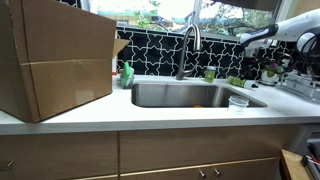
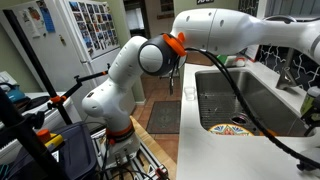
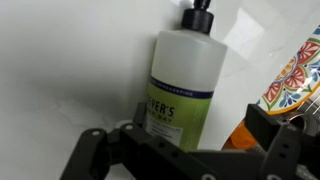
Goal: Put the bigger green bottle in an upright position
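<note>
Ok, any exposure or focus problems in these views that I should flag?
In an exterior view the window is blown out, and the cardboard box looks dim by contrast. In an exterior view the arm, near the lens, is bright with little surface detail. In the wrist view the gripper is a dark, soft silhouette; the label on the pump bottle is slightly blurred.

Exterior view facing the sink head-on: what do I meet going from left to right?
cardboard box → green soap bottle → faucet → small green container → robot arm
</note>
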Controlling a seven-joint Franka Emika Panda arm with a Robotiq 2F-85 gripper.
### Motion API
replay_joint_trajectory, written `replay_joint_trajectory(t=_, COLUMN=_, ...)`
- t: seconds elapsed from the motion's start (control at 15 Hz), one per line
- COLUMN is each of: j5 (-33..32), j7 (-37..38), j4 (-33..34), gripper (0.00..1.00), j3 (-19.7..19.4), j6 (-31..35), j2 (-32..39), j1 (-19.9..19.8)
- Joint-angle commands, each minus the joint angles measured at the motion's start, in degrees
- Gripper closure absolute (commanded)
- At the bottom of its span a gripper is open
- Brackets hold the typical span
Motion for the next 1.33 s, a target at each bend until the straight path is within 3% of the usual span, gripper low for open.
replay_joint_trajectory(t=0.0, j5=-0.35, j7=3.59, j4=-0.77, gripper=0.00, j3=-0.84, j6=0.23, j2=0.85, j1=0.50)
replay_joint_trajectory(t=0.07, j5=-0.40, j7=4.37, j4=-0.84, gripper=0.00, j3=-0.91, j6=0.24, j2=1.10, j1=0.62)
replay_joint_trajectory(t=0.13, j5=-0.64, j7=5.11, j4=-0.74, gripper=0.10, j3=-1.05, j6=0.02, j2=1.44, j1=0.78)
replay_joint_trajectory(t=0.2, j5=-1.07, j7=5.89, j4=-0.64, gripper=0.28, j3=-1.32, j6=0.10, j2=1.83, j1=1.03)
replay_joint_trajectory(t=0.47, j5=-3.67, j7=7.64, j4=0.22, gripper=0.58, j3=-2.28, j6=0.17, j2=3.05, j1=1.72)
replay_joint_trajectory(t=0.73, j5=-11.89, j7=7.76, j4=0.40, gripper=0.63, j3=-5.78, j6=0.51, j2=2.07, j1=4.46)
replay_joint_trajectory(t=1.27, j5=-30.20, j7=5.35, j4=0.85, gripper=0.63, j3=-11.90, j6=2.29, j2=1.12, j1=12.80)
